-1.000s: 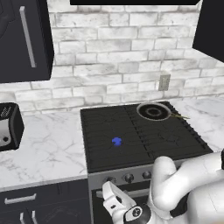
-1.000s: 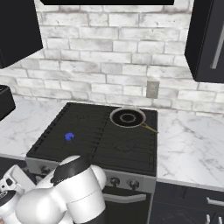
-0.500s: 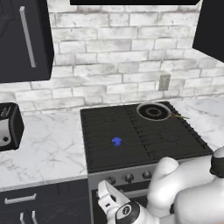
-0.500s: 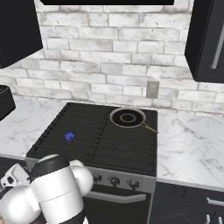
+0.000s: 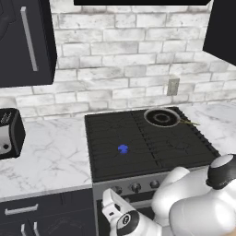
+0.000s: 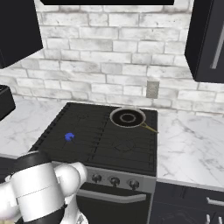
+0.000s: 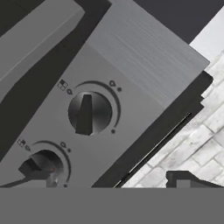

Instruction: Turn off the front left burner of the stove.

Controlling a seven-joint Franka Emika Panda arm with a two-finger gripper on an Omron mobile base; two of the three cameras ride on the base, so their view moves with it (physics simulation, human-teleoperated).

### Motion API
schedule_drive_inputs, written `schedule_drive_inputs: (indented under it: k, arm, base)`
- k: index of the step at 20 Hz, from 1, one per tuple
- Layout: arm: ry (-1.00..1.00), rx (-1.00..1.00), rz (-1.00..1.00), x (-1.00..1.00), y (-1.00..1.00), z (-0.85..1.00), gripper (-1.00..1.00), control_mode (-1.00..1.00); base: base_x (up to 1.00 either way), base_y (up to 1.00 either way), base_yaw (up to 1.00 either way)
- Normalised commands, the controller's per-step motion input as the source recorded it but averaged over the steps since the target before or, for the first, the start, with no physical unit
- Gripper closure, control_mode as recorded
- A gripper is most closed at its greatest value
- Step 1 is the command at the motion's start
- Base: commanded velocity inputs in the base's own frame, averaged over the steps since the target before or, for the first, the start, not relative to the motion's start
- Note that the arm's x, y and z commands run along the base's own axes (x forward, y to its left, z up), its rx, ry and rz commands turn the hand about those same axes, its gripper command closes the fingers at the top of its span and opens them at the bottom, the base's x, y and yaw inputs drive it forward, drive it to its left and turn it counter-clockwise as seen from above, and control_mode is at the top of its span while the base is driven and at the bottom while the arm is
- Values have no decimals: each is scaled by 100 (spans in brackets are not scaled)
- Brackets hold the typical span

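The hand (image 7: 109, 183) is spread wide, empty, close before two knobs (image 7: 89, 113). The front left burner (image 5: 122, 148) burns at the frame centre. Risk: it turns the wrong knob.

One stove (image 5: 152, 138), one pan (image 5: 161, 117), one toaster (image 5: 9, 133)

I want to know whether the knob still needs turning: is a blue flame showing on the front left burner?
Yes, a small blue flame shows on the front left burner of the stove.
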Motion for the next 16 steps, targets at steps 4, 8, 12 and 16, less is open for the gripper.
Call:
schedule_drive_inputs:
  k: [4, 8, 12, 16]
  arm:
    - [0, 0, 0, 13, -23, -20, -100, -100]
    - [0, 0, 0, 24, -13, -9, -100, -100]
    - [-1, 0, 0, 29, -1, -1, -100, -100]
    - [0, 0, 0, 21, 0, -2, -100, -100]
  base:
    - [0, 0, 0]
    - [0, 0, 0]
    - [0, 0, 0]
    - [0, 0, 0]
